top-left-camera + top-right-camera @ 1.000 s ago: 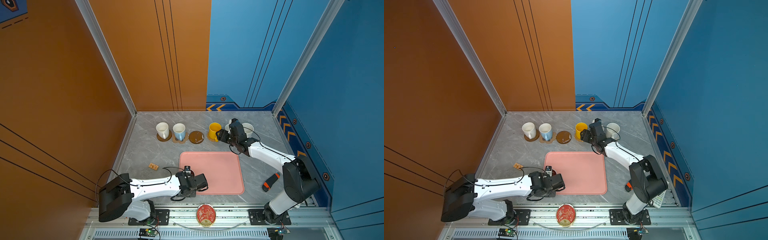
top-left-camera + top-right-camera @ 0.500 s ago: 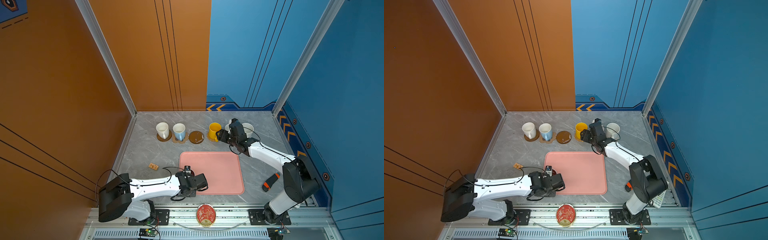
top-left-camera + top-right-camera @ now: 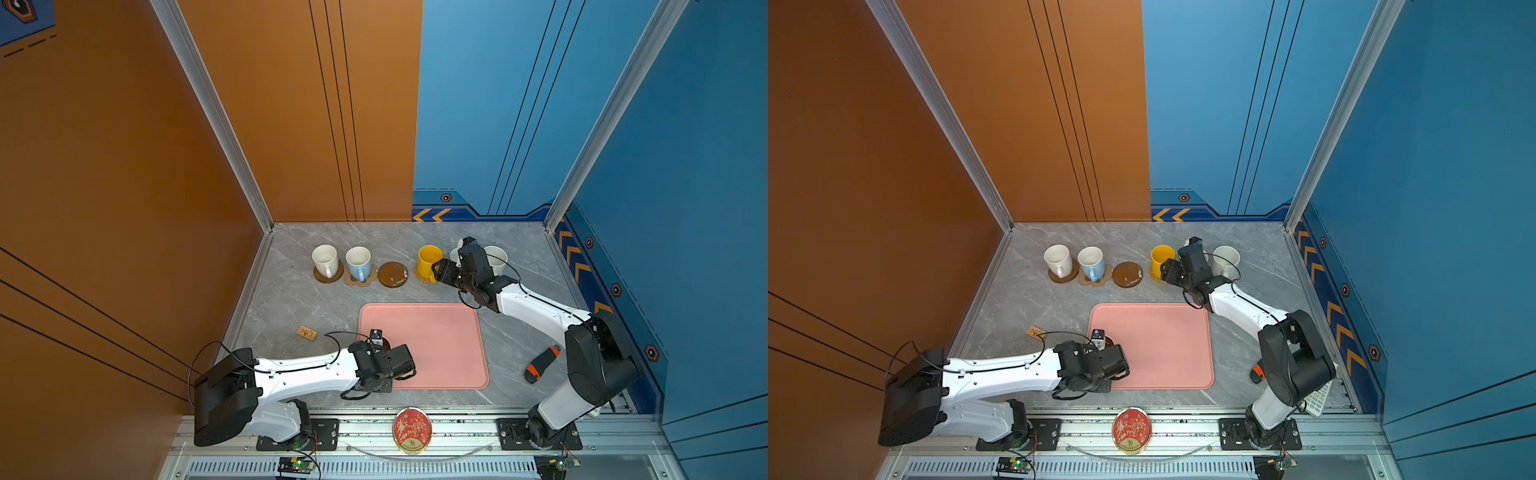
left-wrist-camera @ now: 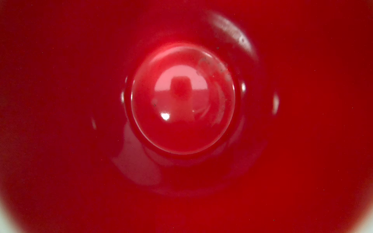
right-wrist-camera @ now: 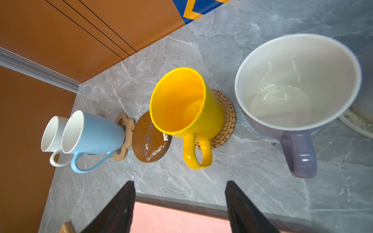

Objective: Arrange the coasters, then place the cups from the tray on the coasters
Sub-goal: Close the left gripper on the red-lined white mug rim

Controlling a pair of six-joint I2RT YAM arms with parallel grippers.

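On the pink tray's point(image 3: 440, 345) left edge stands a cup with a red inside point(image 3: 385, 342). My left gripper point(image 3: 390, 361) is down on it, shut, its fingers hidden. That red inside point(image 4: 182, 98) fills the left wrist view. Along the back stand a white cup point(image 3: 324, 259) on a brown coaster, a light blue cup point(image 3: 358, 262) on the paw-print coaster point(image 3: 361, 281), a bare brown coaster point(image 3: 392, 274), and a yellow cup point(image 3: 429, 257) on the rattan coaster point(image 5: 224, 121). My right gripper point(image 3: 439, 270) hangs open and empty beside the yellow cup point(image 5: 181, 105), near the lavender cup point(image 5: 298, 80).
A speckled cream cup point(image 3: 496, 257) stands at the back right. A black-and-orange tool point(image 3: 540, 365) lies right of the tray and a small brown piece point(image 3: 306, 332) left of it. The red-and-gold tin point(image 3: 412, 430) sits on the front rail. Walls close in on three sides.
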